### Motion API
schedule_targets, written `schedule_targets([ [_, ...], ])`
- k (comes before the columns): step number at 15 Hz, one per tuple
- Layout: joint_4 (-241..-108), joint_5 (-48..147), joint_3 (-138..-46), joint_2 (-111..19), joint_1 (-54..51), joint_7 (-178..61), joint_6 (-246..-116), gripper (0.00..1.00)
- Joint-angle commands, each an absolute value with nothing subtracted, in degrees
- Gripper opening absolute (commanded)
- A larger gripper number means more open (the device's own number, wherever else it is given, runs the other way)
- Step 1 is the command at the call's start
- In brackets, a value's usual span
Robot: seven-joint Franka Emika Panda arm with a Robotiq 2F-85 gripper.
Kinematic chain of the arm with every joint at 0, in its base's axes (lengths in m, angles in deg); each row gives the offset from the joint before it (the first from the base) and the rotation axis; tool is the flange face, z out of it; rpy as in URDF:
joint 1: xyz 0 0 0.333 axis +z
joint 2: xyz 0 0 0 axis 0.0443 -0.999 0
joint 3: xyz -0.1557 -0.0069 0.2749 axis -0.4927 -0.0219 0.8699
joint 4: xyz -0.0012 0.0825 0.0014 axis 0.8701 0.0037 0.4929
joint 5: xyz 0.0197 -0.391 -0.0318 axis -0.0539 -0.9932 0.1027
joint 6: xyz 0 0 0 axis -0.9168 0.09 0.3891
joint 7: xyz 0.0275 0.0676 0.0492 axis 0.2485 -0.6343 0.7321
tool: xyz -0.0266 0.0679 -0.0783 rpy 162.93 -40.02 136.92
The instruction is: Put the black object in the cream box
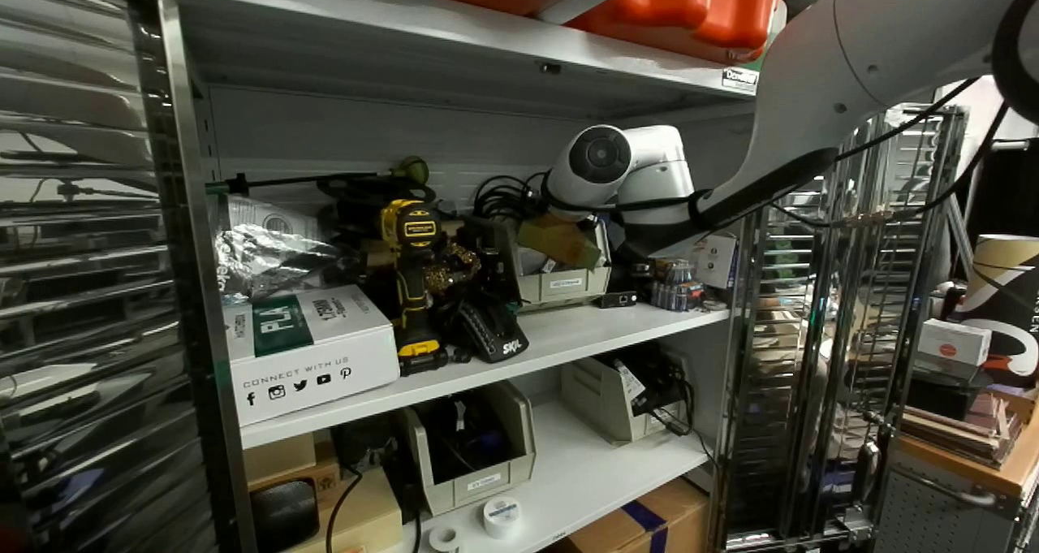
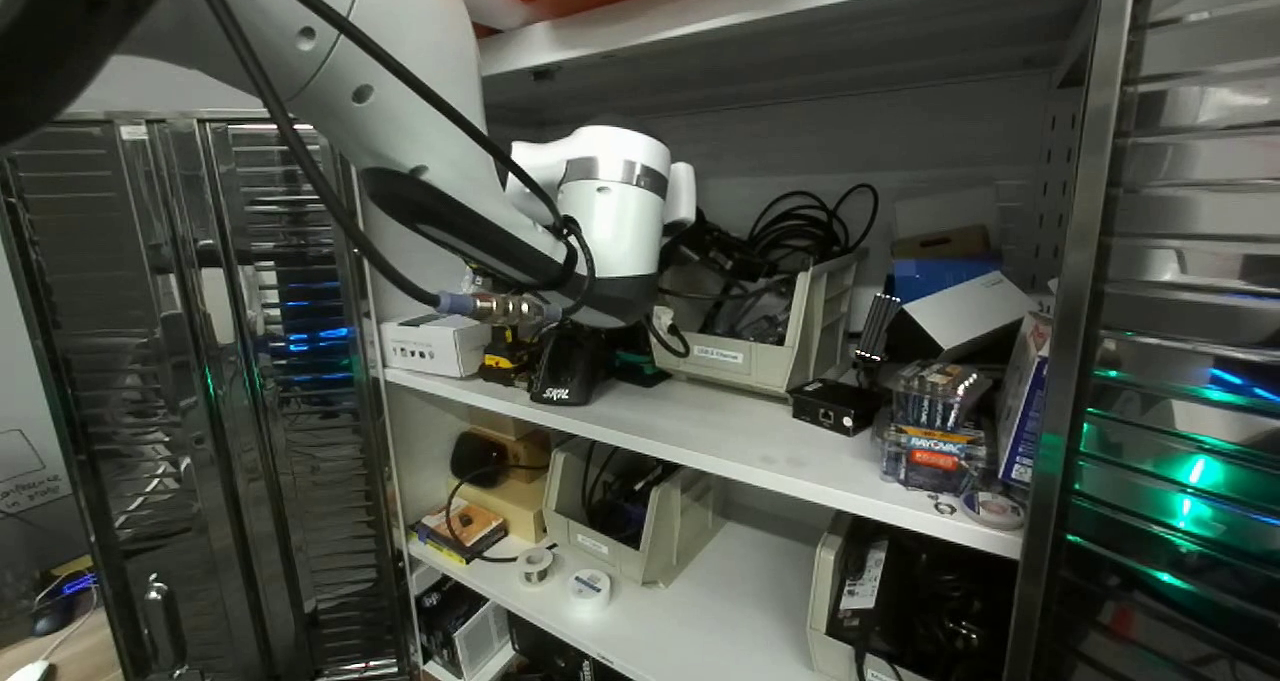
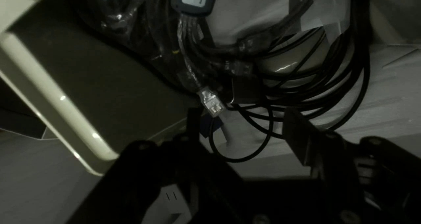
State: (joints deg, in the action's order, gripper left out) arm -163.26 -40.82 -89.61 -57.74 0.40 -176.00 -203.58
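Observation:
An open cream bin with a label, the likely cream box, stands on the upper shelf in both exterior views (image 1: 536, 291) (image 2: 735, 369). It holds cables. A pale rim, likely this bin's, shows at left in the wrist view (image 3: 61, 97). A small black box with a port (image 1: 617, 300) sits beside the bin, also in an exterior view (image 2: 832, 407); I cannot tell if it is the black object meant. My gripper (image 3: 242, 118) is open beside the bin's rim, with black cables (image 3: 332, 99) beyond its fingers and nothing visibly held. The arm hides it in one exterior view.
A printed white carton (image 1: 316, 350), a yellow-black drill (image 1: 412, 285) and a black SKIL item (image 1: 491, 330) stand on the same shelf. Battery packs (image 2: 935, 446) sit at its other end. A higher shelf (image 1: 454, 17) hangs above the arm. More bins stand below (image 1: 475, 484).

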Motion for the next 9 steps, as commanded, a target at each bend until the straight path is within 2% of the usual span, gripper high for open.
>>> schedule_targets([
  [1, -166.4, -36.2, -88.8, -54.1, -1.0, -168.8, -205.2, 0.99],
  [7, -184.9, -15.7, -86.9, -42.9, -6.2, -144.8, -212.4, 1.0],
  [9, -191.7, -8.7, -81.1, -39.5, -12.2, -136.0, -213.1, 1.0],
])
